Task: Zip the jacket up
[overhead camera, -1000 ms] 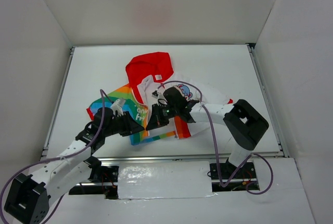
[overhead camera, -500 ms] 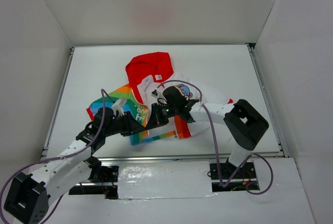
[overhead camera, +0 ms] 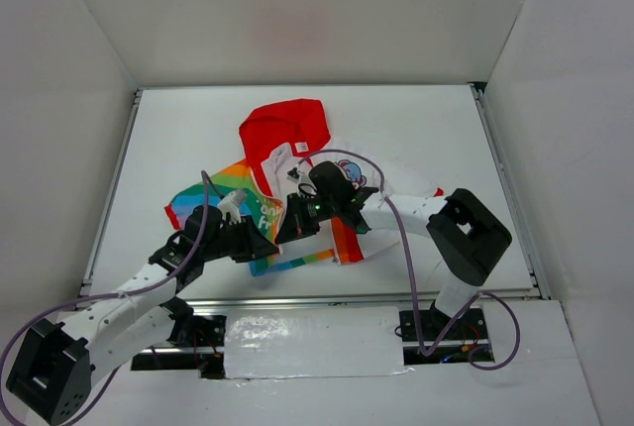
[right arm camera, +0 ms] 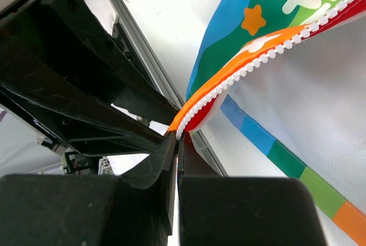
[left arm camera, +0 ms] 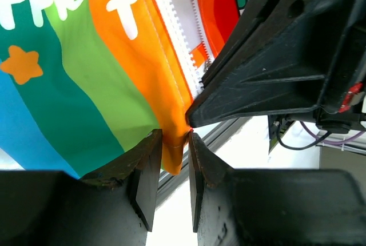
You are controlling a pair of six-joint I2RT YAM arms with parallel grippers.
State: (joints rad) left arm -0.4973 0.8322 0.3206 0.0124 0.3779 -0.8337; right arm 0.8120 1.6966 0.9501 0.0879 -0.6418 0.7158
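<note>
The jacket (overhead camera: 260,210) lies on the white table, red hood (overhead camera: 287,129) at the far end, rainbow stripes on the left, cartoon print on the right. My left gripper (overhead camera: 263,246) is at the jacket's near hem. In the left wrist view (left arm camera: 175,143) its jaws are closing on the orange bottom corner (left arm camera: 171,154) beside the white zipper teeth (left arm camera: 171,34). My right gripper (overhead camera: 287,226) almost touches the left one. In the right wrist view (right arm camera: 179,143) it is shut on the bottom end of the zipper edges (right arm camera: 197,111), orange and red sides together.
The metal rail along the table's near edge (overhead camera: 327,297) runs just below the hem. White walls enclose the table on three sides. The right arm's purple cable (overhead camera: 406,248) loops over the jacket's right side.
My left gripper has barely moved and is still close to the right gripper. The right gripper has barely moved.
</note>
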